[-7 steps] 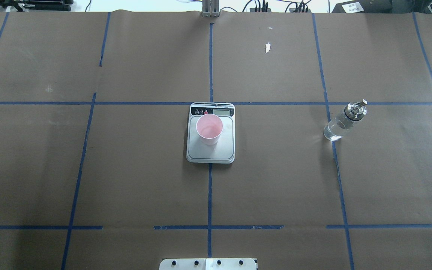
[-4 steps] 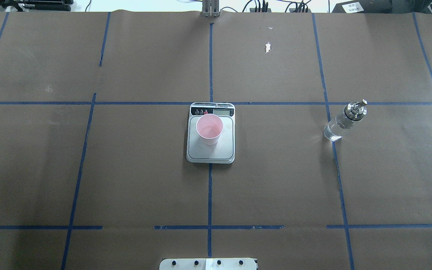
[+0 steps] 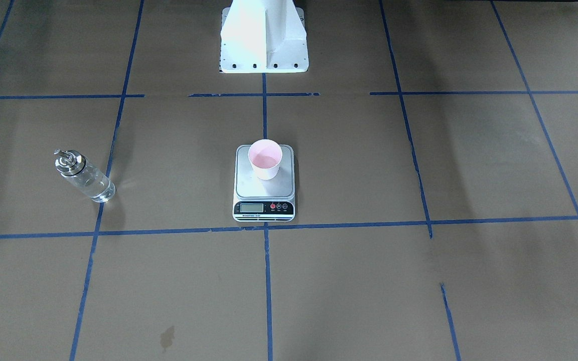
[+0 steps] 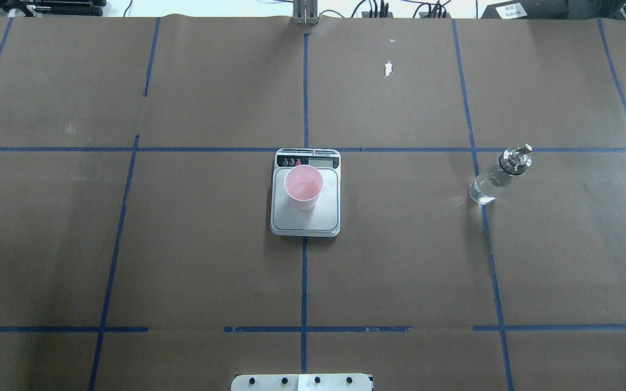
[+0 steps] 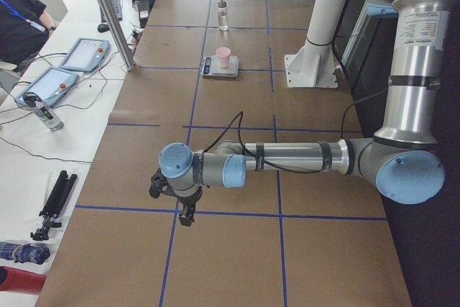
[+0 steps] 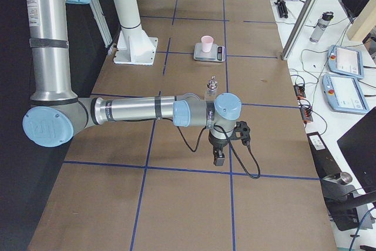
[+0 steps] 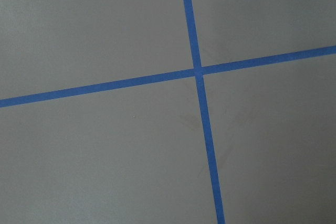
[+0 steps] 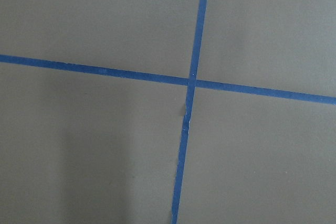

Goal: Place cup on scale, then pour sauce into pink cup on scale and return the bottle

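Note:
The pale pink cup [image 4: 303, 187] stands upright on the silver plate of the scale [image 4: 313, 221] at the table's middle; both also show in the front view, cup [image 3: 265, 159] on scale [image 3: 249, 188]. The clear glass bottle [image 4: 498, 176] with its metal spout stands upright on the table far to the right, holding clear sauce; in the front view the bottle [image 3: 86, 178] is at the left. No gripper is near them. The left gripper [image 5: 185, 217] and right gripper [image 6: 218, 160] show only in the side views, hanging over bare table; both are empty, but I cannot tell whether they are open or closed.
Blue tape lines grid the brown table cover. The white robot base [image 3: 264, 37] stands at the near edge. A metal post [image 5: 108, 16] and a desk with tablets [image 5: 83, 54] lie beyond the far edge, where a person [image 5: 18, 16] sits.

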`<state>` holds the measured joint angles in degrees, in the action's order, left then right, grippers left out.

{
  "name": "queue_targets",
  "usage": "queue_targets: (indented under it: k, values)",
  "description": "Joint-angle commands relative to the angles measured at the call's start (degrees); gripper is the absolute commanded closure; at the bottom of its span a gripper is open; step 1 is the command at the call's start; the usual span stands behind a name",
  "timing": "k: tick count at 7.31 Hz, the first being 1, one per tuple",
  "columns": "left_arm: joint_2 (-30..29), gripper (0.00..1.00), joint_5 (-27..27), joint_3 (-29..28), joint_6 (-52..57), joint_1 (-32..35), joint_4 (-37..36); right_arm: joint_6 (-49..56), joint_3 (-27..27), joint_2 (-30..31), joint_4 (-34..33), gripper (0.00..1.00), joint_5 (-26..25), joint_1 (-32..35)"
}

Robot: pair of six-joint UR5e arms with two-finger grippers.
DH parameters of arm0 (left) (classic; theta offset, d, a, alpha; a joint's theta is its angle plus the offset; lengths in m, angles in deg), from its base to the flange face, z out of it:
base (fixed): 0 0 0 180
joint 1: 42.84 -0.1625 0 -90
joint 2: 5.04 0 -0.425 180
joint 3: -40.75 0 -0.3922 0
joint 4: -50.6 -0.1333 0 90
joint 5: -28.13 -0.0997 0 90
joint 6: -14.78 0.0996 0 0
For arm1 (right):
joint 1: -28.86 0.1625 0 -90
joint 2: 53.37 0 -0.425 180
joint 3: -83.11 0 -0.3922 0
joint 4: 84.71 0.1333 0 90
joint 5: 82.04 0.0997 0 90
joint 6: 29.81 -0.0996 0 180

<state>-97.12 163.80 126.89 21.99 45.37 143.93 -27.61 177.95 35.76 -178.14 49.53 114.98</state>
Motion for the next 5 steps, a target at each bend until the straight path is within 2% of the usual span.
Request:
queue_targets:
  k: [1, 5]
  values:
    - [0.5, 0.00, -0.1, 2.4, 0.0, 0.6, 0.2, 0.0, 0.1, 0.0, 0.0, 0.00, 0.0, 0.0]
    - [0.1, 0.00, -0.3, 3.1, 0.2, 2.6, 0.4, 0.0, 0.1, -0.2, 0.0, 0.00, -0.1, 0.0]
